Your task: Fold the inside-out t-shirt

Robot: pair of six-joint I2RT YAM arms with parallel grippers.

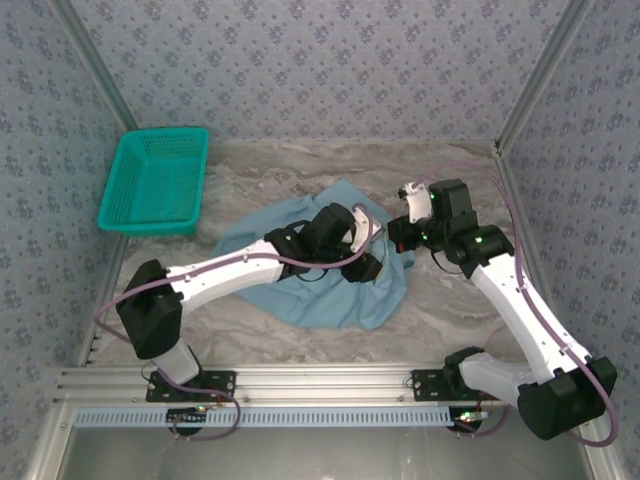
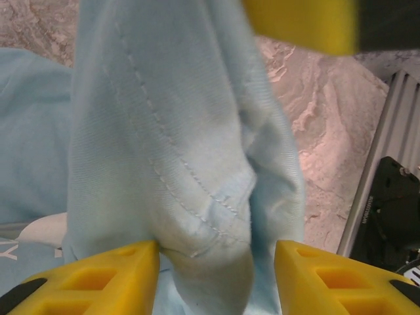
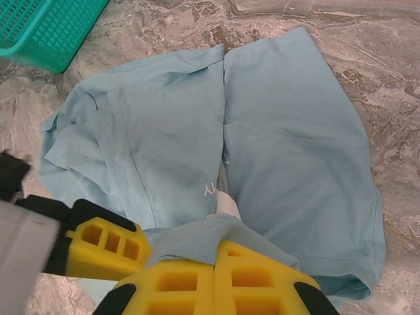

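A grey marbled tabletop [image 1: 450, 300] carries a crumpled light sky-blue cotton t-shirt [image 1: 250, 238] at centre and a teal plastic mesh basket [image 1: 155, 182] upper left.

Two white arms [image 1: 230, 272] with black joints, lilac cables [image 1: 470, 166], yellow blocky claw fingers [image 2: 328, 279].

T-shirt [image 1: 335, 300] is sky-blue, basket [image 1: 150, 224] teal, table [image 1: 300, 165] grey-marbled.

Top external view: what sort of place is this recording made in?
Probably a purpose-built robot test booth, not a home: patterned wall panels in metal frame posts, a marble-look tabletop, and the left arm and right arm bolted to an aluminium rail.
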